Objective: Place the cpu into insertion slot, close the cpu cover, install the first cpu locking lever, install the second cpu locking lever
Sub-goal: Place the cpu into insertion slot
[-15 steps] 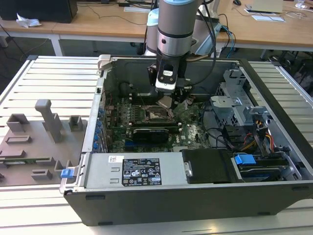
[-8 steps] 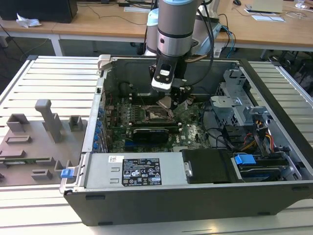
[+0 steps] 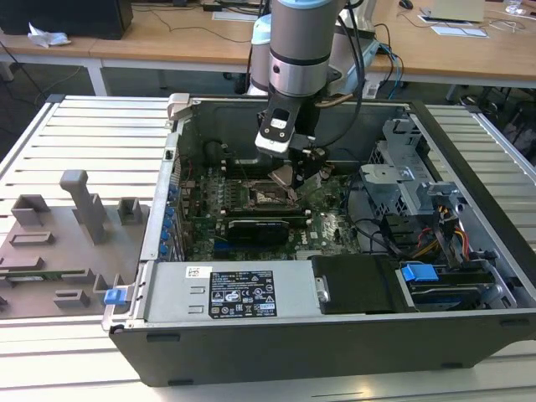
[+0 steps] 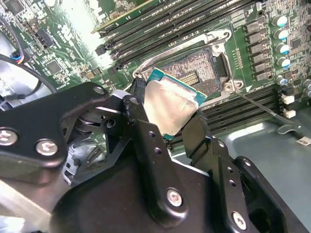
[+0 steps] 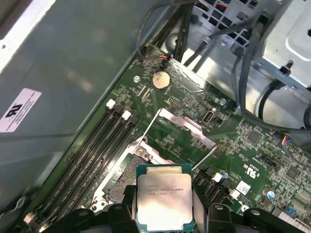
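My gripper [image 4: 167, 114] is shut on the cpu [image 4: 170, 104], a flat square chip with a pale silvery top, its black fingers [image 4: 141, 121] clamped on two opposite edges. In both wrist views the cpu [image 5: 164, 196] hangs tilted just above and partly over the insertion slot [image 4: 201, 65], a dark square socket with a metal rim [image 5: 124, 177]. The cpu cover [image 5: 183, 127] stands swung open on the right side of the slot. A thin wire locking lever [image 4: 262, 108] lies released beside the socket. In the exterior view the gripper [image 3: 297, 172] reaches down into the open computer case over the motherboard's middle.
Long black memory slots [image 4: 160, 29] flank the socket. A black expansion card [image 3: 260, 228] lies just in front of it. Drive cage and cables [image 3: 419, 209] fill the exterior view's right; a power supply [image 3: 234, 293] sits at the case front. Grey fixtures [image 3: 75, 218] stand outside the case.
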### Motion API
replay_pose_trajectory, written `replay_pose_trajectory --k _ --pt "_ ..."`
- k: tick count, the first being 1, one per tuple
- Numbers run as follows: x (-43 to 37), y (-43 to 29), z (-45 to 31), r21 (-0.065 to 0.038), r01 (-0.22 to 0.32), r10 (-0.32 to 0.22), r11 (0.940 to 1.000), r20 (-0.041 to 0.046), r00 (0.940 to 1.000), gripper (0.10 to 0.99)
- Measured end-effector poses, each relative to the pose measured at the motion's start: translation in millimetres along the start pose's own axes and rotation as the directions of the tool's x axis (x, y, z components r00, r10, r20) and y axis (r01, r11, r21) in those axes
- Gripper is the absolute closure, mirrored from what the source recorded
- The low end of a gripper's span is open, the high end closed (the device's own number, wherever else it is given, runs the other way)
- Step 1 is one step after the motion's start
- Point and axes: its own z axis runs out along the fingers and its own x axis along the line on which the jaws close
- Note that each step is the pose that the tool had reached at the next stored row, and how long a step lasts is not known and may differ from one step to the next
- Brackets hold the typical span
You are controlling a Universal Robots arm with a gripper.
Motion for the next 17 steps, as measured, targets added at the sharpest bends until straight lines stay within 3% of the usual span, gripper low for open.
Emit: replay_pose_trajectory --k 10,17 --pt "0.0 0.0 0.5 -0.001 -0.122 0.122 0.9925 0.0096 0.9924 0.541" --pt "0.0 -0.1 0.7 -0.002 -0.217 0.217 0.9761 0.0173 0.9760 0.541"
